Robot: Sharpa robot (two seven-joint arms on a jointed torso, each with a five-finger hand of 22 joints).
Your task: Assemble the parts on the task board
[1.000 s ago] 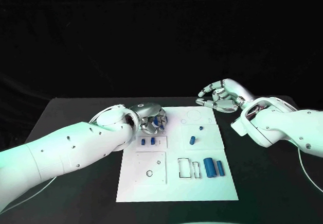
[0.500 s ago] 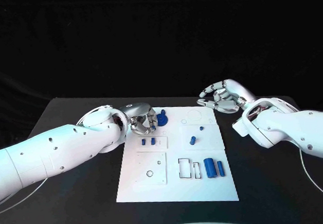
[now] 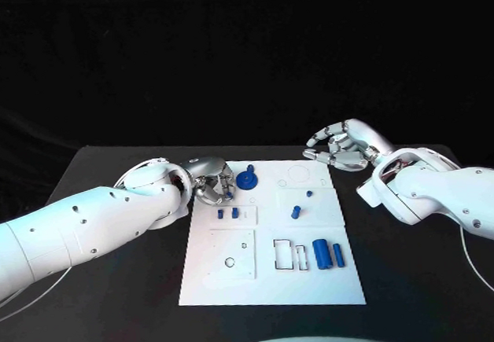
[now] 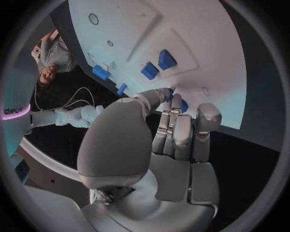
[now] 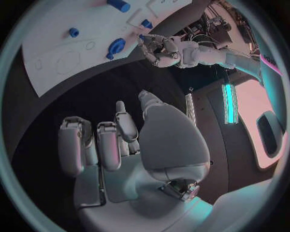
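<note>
Your left hand [image 3: 212,186] rests curled, holding a small blue piece, beside the blue gear [image 3: 247,177] (standing on the task board [image 3: 272,287]); right hand [image 3: 342,147] hovers curled, empty.

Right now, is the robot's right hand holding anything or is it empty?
Empty. The right hand hangs over the black table just off the task board's far right corner, fingers curled around nothing.

Both arms wear smooth, glossy white shells dotted with small dark screw holes. Thin white cables loop beside the left hand [image 3: 211,183] and trail under each forearm. The left hand and right hand [image 3: 342,145] are silver-grey metal with segmented fingers and rounded palm housings.
</note>
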